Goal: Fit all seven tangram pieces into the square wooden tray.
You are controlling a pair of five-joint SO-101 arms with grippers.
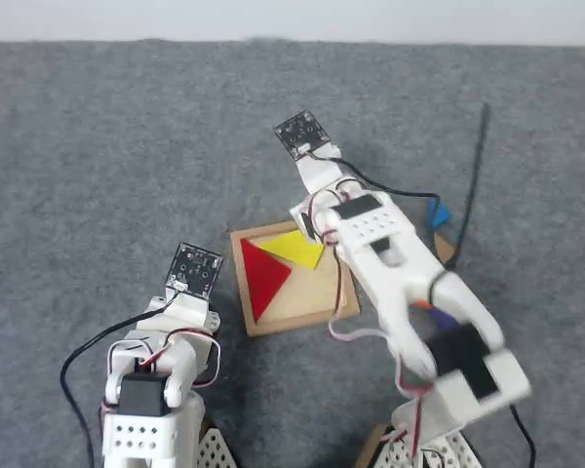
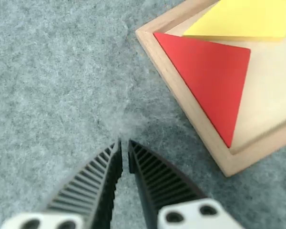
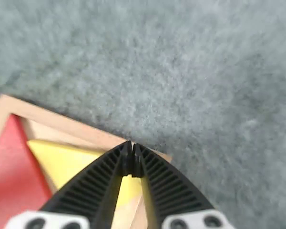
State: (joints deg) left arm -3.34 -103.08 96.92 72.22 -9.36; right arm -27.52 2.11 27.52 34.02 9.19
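— Left side?
— My left jaws, clenched empty, hang over open grey bench (image 1: 97, 146) beside the tray (image 1: 302, 320)'s left rim.
— Inside it?
— Red triangle (image 1: 261, 273) along the left edge, yellow triangle (image 1: 294, 249) along the far edge, bare wood rightward. My right jaws, clenched empty, sit above the far rim.

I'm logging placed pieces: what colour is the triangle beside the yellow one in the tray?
The triangle is red, clearest in the left wrist view.

Place: robotics lab bench
Surface: grey felt mat (image 1: 97, 146)
Top edge: plain pale wall (image 1: 273, 18)
Right: loose black cable (image 1: 477, 175)
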